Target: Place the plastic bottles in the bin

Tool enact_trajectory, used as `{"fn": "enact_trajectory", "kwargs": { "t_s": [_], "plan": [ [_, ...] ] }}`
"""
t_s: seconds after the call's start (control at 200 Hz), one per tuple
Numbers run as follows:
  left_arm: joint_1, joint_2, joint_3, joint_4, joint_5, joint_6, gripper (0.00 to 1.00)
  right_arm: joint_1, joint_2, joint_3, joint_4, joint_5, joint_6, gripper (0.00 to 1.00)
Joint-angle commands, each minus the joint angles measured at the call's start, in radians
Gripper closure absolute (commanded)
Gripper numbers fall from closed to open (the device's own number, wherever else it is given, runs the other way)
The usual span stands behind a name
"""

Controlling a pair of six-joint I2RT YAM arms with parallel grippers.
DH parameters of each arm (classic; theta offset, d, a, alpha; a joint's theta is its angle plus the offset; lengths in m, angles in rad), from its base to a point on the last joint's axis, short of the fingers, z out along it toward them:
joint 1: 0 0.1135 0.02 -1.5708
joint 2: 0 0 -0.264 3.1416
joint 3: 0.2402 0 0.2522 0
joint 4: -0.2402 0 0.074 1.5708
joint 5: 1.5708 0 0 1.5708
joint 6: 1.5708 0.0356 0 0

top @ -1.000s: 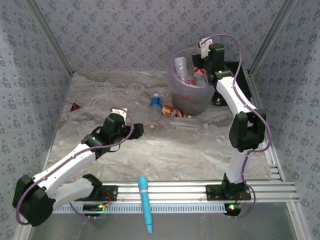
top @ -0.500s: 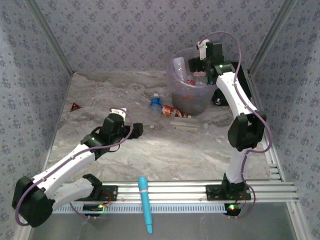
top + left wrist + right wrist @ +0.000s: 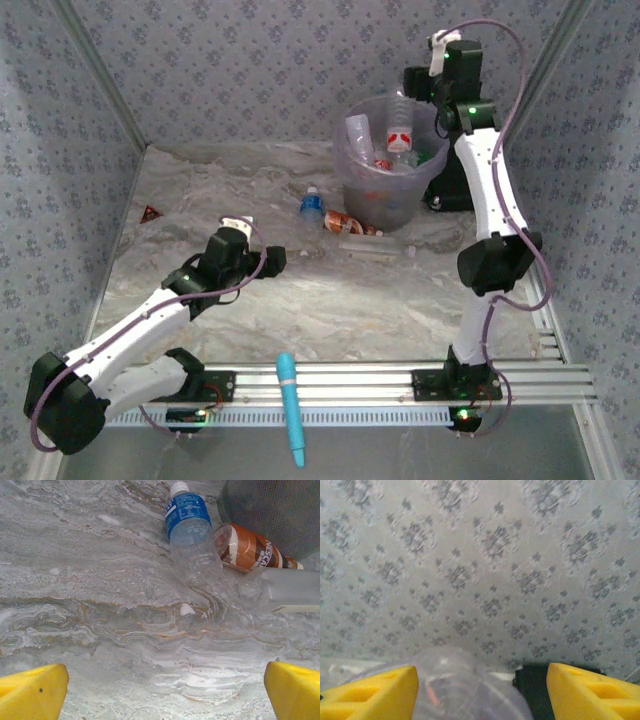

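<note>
The bin [image 3: 385, 190], a translucent pale-purple wastebasket, stands at the back right with several plastic bottles inside. A white one with a red label [image 3: 399, 140] lies on top. Three bottles lie on the table left of its base: a blue-labelled one [image 3: 311, 203] [image 3: 190, 525], a brown one [image 3: 350, 223] [image 3: 247, 547] and a clear one [image 3: 377, 251] [image 3: 287, 587]. My right gripper [image 3: 413, 83] [image 3: 480, 695] hangs open above the bin's far rim [image 3: 470, 680], holding nothing. My left gripper [image 3: 276, 260] [image 3: 165, 692] is wide open over bare table, short of the blue-labelled bottle.
A flat black box [image 3: 455, 175] [image 3: 532, 680] sits behind and right of the bin, against the wall. A light-blue pen-shaped tool [image 3: 290, 405] lies across the front rail. A small red triangle [image 3: 150, 212] rests by the left wall. Patterned walls enclose the table.
My right gripper rose out of the bin toward the back wall and opened. A red-labelled bottle now lies on top inside the bin. The left arm stayed still.
</note>
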Motion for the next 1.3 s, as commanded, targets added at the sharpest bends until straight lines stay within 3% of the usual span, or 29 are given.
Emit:
{"fn": "enact_trajectory", "kwargs": {
  "t_s": [0.0, 0.185, 0.325, 0.425, 0.59, 0.97, 1.139, 1.294],
  "plan": [
    [0.008, -0.014, -0.006, 0.01, -0.002, -0.011, 0.0, -0.002, 0.096, 0.095, 0.019, -0.035, 0.057, 0.37],
    [0.009, -0.011, -0.007, 0.013, -0.002, -0.011, 0.0, 0.013, 0.248, 0.323, -0.057, -0.054, 0.075, 0.46],
    [0.01, -0.018, -0.003, -0.003, -0.007, -0.008, 0.0, 0.021, 0.276, 0.331, -0.116, -0.032, 0.064, 0.48],
    [0.009, -0.032, -0.008, -0.003, -0.012, -0.008, 0.0, 0.032, 0.213, 0.186, -0.088, -0.003, 0.04, 0.48],
    [0.011, -0.041, -0.009, -0.003, -0.015, -0.005, 0.0, 0.05, 0.046, -0.18, 0.13, 0.027, 0.036, 0.49],
    [0.012, -0.053, -0.02, 0.002, -0.008, -0.012, 0.0, 0.06, -0.102, -0.513, 0.239, 0.035, 0.092, 0.5],
    [0.013, -0.056, -0.022, 0.005, -0.008, -0.012, 0.0, 0.053, -0.085, -0.446, 0.158, 0.06, 0.082, 0.49],
    [0.013, -0.057, -0.021, 0.008, -0.005, -0.015, 0.0, 0.039, 0.0, -0.195, -0.013, 0.012, 0.076, 0.39]
  ]
}}
